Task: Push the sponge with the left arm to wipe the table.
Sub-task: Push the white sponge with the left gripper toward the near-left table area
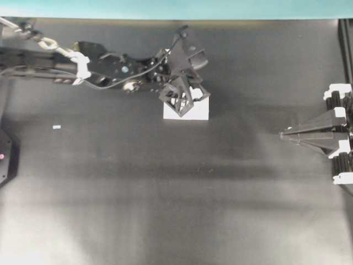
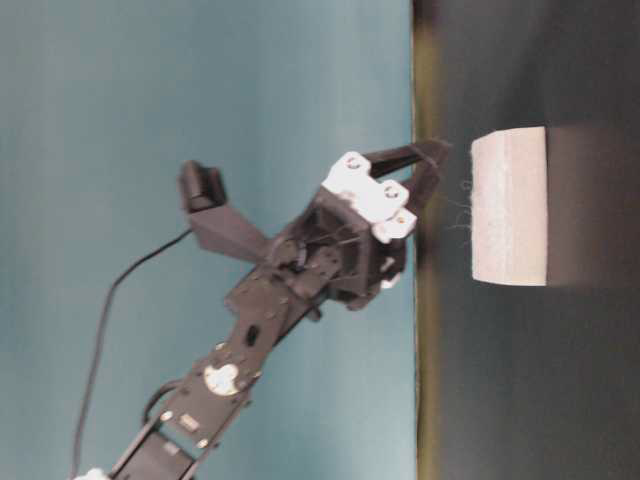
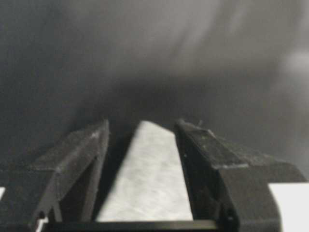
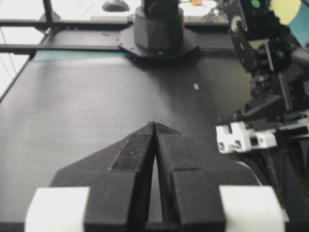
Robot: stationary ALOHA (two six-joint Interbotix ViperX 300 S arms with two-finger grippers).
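Observation:
The white sponge (image 1: pixel 190 112) lies on the black table (image 1: pixel 165 193), at the back centre. My left arm (image 1: pixel 105 66) reaches in from the left, and its gripper (image 1: pixel 185 99) points down over the sponge's left part. In the left wrist view the sponge (image 3: pixel 149 179) sits between the parted jaws of the gripper (image 3: pixel 141 125); the right finger (image 3: pixel 203 154) lies against it and a dark gap shows on the left side. The table-level view shows the gripper (image 2: pixel 432 170) beside the sponge (image 2: pixel 510 205). My right gripper (image 1: pixel 282 133) is shut and empty at the right edge, also in the right wrist view (image 4: pixel 155 124).
A tiny pale-blue fleck (image 1: pixel 56 127) lies at the left of the table, also in the right wrist view (image 4: pixel 196 87). A teal border (image 1: pixel 165 8) runs along the back. A dark arm base (image 1: pixel 4 157) sits at the left edge.

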